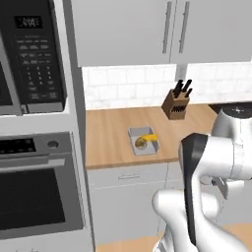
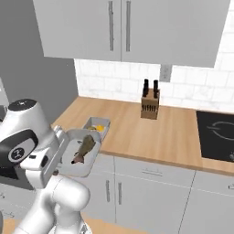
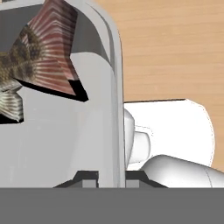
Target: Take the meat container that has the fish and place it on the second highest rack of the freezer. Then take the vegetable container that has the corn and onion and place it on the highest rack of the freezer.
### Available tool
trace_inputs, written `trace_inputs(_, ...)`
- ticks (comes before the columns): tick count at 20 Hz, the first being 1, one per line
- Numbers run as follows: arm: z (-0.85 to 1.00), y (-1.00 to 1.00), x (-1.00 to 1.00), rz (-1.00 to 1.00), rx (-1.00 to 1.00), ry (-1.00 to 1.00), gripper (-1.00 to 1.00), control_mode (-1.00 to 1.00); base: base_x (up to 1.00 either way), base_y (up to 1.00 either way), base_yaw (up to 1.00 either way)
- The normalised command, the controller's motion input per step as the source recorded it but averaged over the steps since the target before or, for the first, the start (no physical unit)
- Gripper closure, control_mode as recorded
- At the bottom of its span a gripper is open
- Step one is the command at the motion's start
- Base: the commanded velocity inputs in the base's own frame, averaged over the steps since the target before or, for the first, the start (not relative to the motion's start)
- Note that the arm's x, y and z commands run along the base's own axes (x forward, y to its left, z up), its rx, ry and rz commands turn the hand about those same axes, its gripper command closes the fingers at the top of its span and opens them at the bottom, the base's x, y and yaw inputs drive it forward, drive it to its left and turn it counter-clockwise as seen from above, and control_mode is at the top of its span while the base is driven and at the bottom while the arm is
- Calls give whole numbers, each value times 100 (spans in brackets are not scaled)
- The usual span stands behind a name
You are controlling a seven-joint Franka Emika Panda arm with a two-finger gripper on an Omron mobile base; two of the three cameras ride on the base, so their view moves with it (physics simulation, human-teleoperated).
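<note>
Hand point(image 3: 111, 177) clamped on fish point(image 2: 85, 148) tray point(image 2: 73, 165) rim

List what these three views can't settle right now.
- Freezer and its racks: outside all three frames.
- Fish head: cut by the hand view's left edge.
</note>
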Motion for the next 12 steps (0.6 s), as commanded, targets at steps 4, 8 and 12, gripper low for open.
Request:
trace_inputs(4, 0, 0, 0, 0, 0, 0, 100, 100, -90, 14, 33)
trace_inputs(8, 0, 0, 0, 0, 0, 0, 100, 100, -68, 26, 54)
trace_inputs(12, 0, 0, 0, 0, 0, 0, 100, 100, -16, 42, 82)
